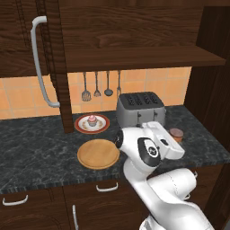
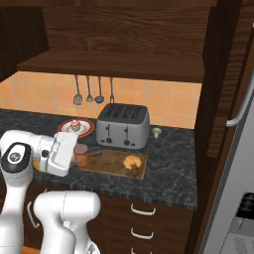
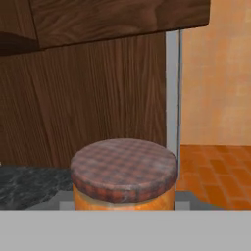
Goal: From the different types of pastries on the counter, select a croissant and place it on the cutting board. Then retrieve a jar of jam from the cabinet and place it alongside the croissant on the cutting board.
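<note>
jam jar (image 2: 81, 155) sits clamped in the tool (image 2: 74, 155), above the cutting board (image 2: 116, 163).

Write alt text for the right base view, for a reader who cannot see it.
The robot's hand is shut on a jar of jam at the left end of a cutting board that carries a croissant. Behind stand a toaster and a plated cupcake on the black counter.

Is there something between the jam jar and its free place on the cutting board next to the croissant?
Nothing visible blocks it. The jam jar is in front of the end effector, at the left end of the cutting board. The croissant lies toward the board's right end, and the dark wood between them is bare.
</note>
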Available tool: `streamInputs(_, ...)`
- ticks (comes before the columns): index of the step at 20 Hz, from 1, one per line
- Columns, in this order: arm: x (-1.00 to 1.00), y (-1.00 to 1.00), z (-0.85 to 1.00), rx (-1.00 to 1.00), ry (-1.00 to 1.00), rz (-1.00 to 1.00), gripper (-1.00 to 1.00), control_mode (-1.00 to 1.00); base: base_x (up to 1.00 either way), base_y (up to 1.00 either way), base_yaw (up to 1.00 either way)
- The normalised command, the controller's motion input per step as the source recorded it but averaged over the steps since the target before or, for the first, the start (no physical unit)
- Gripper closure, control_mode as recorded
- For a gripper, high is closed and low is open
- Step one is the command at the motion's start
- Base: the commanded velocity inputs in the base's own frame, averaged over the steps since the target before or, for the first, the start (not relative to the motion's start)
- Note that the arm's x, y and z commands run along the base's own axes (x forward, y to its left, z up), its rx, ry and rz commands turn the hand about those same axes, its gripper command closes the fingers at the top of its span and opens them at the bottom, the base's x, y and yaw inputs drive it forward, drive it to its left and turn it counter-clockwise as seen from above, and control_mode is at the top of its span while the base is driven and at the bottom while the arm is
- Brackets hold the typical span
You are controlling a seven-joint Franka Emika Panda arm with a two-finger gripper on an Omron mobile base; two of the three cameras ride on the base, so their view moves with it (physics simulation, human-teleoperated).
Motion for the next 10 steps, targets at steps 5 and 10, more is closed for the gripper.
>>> streamInputs(5,0.23,-0.01,-0.44,-0.06,-0.04,0.00,1.00,-1.00,0.00,0.00,0.00)
streamInputs(10,0.87,-0.06,-0.46,0.00,-0.10,0.00,1.00,-1.00,0.00,0.00,0.00)
